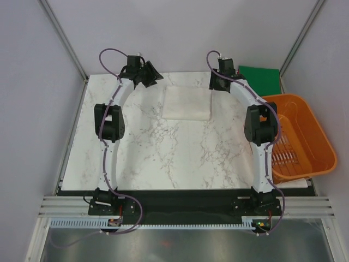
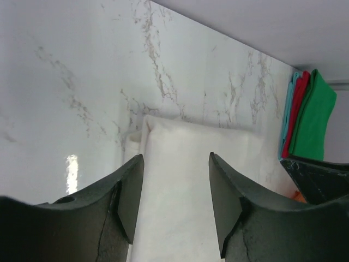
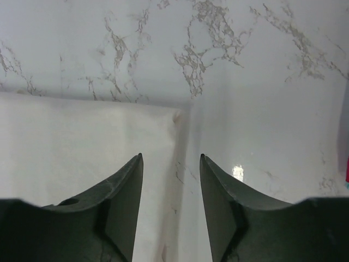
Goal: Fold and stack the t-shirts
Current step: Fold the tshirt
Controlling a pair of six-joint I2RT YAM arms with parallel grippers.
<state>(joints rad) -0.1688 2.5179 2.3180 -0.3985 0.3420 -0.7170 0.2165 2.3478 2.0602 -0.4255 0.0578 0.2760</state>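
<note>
My top view sits high behind the arm bases, tilted down and forward, far enough back to take in the whole marble table (image 1: 163, 158), both arms and the orange basket (image 1: 299, 136) on the right. My left wrist view rides low behind the left gripper (image 2: 176, 159), whose parted fingers fill the bottom. It looks across the far side of the table toward the right, close over the white t-shirt (image 2: 191, 142), with the green t-shirt (image 2: 313, 114) at the far end. My right wrist view looks steeply down past the right gripper (image 3: 170, 158), very near a corner of that same white t-shirt. All three views share it
</note>
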